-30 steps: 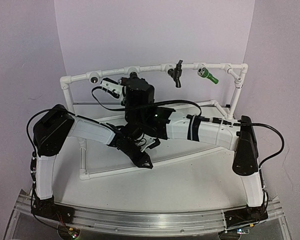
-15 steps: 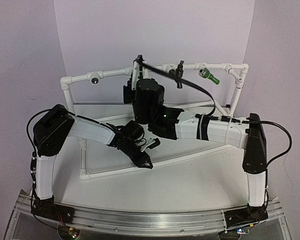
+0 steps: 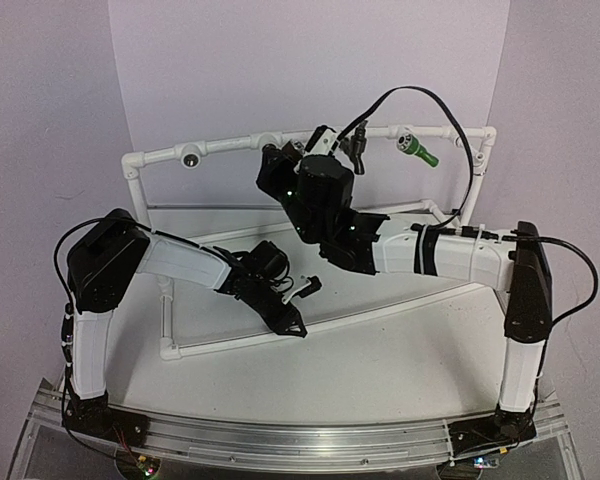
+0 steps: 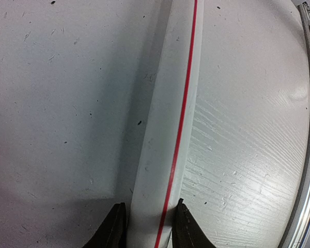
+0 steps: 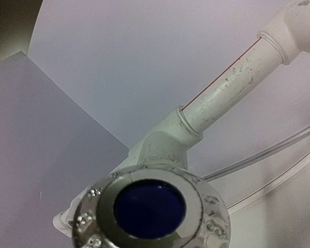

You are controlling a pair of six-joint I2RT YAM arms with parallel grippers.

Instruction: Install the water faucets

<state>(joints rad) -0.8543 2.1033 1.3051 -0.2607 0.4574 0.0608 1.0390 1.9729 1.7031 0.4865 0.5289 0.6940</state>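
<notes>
Two water faucets sit on the top rail of the white pipe frame (image 3: pixel 230 146): a black one (image 3: pixel 357 146) and a green one (image 3: pixel 418 151). My right gripper (image 3: pixel 316 144) is raised to that rail, just left of the black faucet. A third faucet (image 5: pixel 150 207) fills the bottom of the right wrist view. Only its clear round knob with a dark blue centre shows, close in front of a white pipe socket (image 5: pixel 164 140). My right fingers are hidden. My left gripper (image 4: pixel 149 230) is shut on the frame's low front pipe (image 4: pixel 170 113), one black finger on each side.
Two round sockets (image 3: pixel 190 158) (image 3: pixel 268 140) show on the left half of the top rail. The frame's right upright (image 3: pixel 475 180) and a thin clear tube (image 5: pixel 268 150) lie near my right arm. A metal rail (image 3: pixel 310 440) runs along the table's near edge.
My right gripper has turned but has barely moved from its place at the top rail. The left arm has stayed put.
</notes>
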